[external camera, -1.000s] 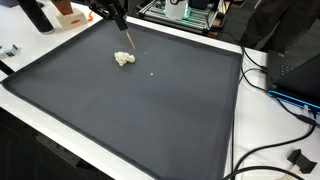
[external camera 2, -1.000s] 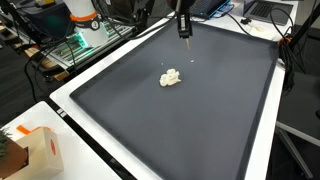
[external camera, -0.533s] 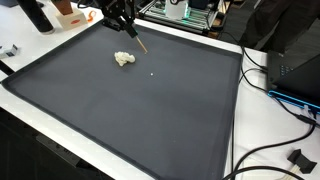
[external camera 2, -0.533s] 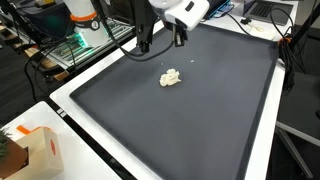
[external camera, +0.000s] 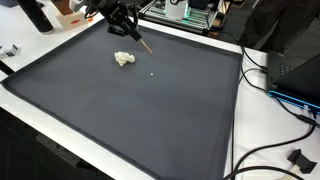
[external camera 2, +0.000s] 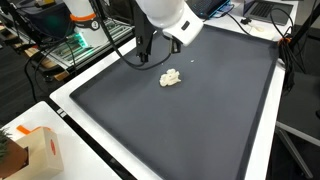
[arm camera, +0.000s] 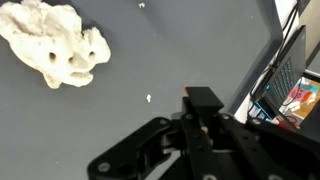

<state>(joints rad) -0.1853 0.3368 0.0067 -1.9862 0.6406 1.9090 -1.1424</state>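
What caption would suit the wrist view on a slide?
Black claw above a dark mat, a lumpy white object lying nearby.

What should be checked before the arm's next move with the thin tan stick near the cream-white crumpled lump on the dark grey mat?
1. Grip on the thin tan stick: ok; it projects from the shut black gripper.
2. Cream-white crumpled lump located: ok; it lies on the dark grey mat, apart from stick and gripper.
3. Lump visible in the wrist view: ok, at upper left.
4. Stick tip touching the mat: cannot tell.
5. Obstacles near the lump: ok; only two tiny white crumbs lie nearby.
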